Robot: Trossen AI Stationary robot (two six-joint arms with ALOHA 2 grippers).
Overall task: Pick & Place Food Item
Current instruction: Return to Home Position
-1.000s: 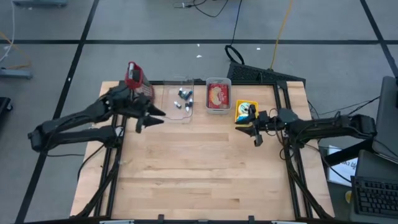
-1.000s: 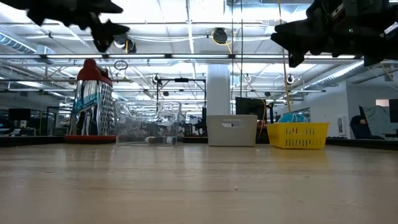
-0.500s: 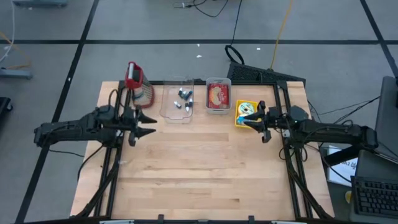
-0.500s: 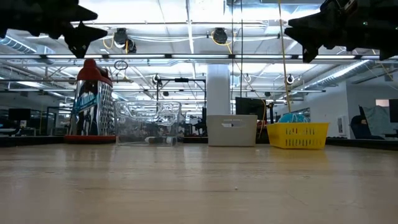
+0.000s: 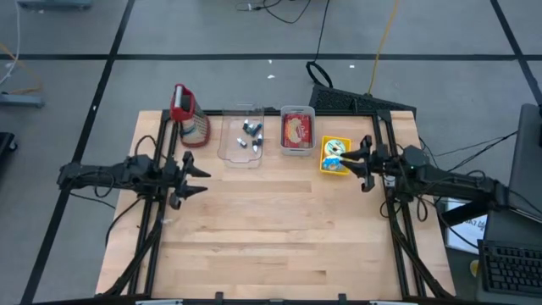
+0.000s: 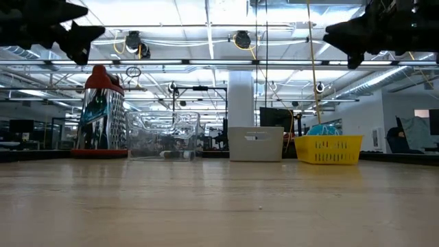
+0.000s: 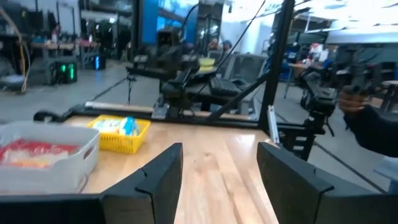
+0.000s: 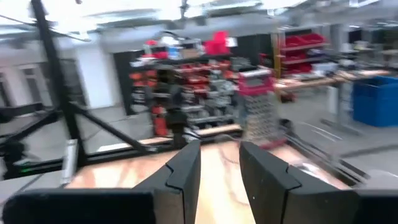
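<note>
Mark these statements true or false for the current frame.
1. The left gripper and right gripper are both open and empty. True.
2. The clear bin holds small bottles. True.
3. The grater lies flat on its side. False: it stands upright, left of the clear bin.
4. The yellow basket sits between the grater and the clear bin. False: it sits to the right of the white bin.
</note>
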